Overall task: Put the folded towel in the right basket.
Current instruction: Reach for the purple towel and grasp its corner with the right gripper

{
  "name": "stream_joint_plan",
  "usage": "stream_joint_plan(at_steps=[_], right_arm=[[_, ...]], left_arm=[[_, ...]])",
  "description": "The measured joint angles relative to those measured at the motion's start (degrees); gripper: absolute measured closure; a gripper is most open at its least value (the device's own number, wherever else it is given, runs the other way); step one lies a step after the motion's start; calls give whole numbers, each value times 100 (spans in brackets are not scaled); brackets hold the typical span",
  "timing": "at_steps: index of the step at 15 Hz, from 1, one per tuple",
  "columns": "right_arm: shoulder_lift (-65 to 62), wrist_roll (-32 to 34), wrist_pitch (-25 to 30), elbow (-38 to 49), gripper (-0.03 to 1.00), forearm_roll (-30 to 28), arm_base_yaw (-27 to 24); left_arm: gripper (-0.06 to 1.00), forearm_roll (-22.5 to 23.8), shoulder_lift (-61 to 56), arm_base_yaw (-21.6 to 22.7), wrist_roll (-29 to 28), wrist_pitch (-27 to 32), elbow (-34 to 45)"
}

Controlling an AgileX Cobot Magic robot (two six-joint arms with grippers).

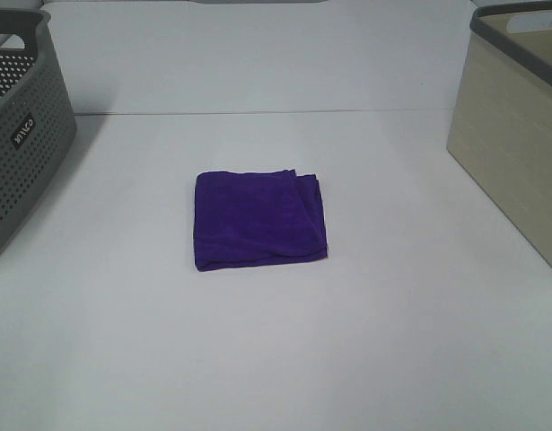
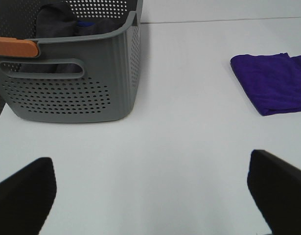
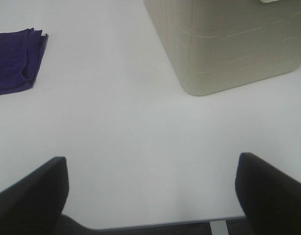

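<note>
A folded purple towel (image 1: 258,219) lies flat in the middle of the white table. It also shows in the left wrist view (image 2: 272,82) and the right wrist view (image 3: 15,59). The right basket (image 1: 518,126) is beige with a grey rim, at the table's right edge, and shows in the right wrist view (image 3: 228,41). Neither gripper shows in the exterior high view. My left gripper (image 2: 152,193) is open and empty, well short of the towel. My right gripper (image 3: 152,196) is open and empty near the table's front edge.
A grey perforated basket (image 1: 20,135) stands at the left edge; in the left wrist view it (image 2: 72,88) holds dark cloth and has an orange handle. The white table (image 1: 276,359) is bare around the towel.
</note>
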Motion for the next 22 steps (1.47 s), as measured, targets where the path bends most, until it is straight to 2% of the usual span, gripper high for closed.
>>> stream_joint_plan(at_steps=[8,14,22], right_arm=[[0,0,-6,0,8,0,0],[0,0,-6,0,0,0,0],[0,0,-6,0,0,0,0]], left_arm=[[-5,0,0,0,0,0,0],[-5,0,0,0,0,0,0],[-5,0,0,0,0,0,0]])
